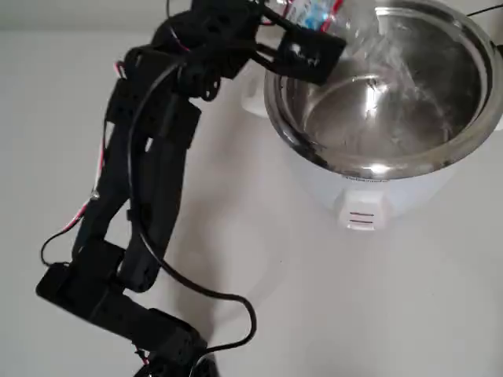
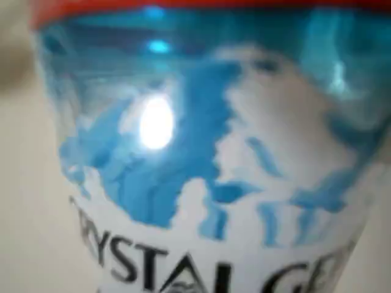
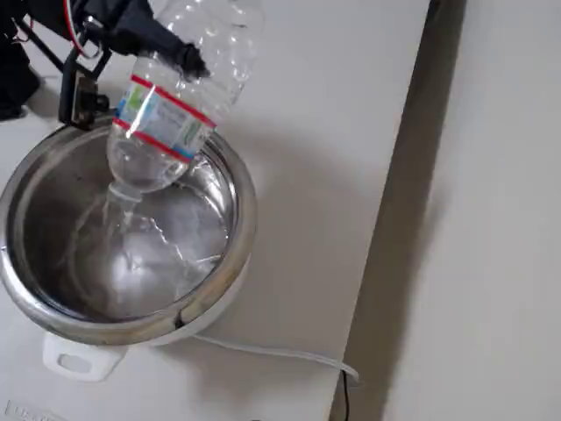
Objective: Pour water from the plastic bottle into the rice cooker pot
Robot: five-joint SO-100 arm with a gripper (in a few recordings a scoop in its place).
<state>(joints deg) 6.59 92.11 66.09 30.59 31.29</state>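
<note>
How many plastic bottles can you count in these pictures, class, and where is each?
1. The plastic bottle is held by the gripper, tipped neck-down over the rice cooker pot, with water streaming into it. No other bottle shows on the table.

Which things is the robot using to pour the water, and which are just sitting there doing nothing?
Being used:
- the plastic bottle, tipped mouth-down over the pot, water running out
- the rice cooker pot, catching the water
- the gripper, clamped on the bottle

Just there:
- the white power cord trailing from the cooker
- the white table
</note>
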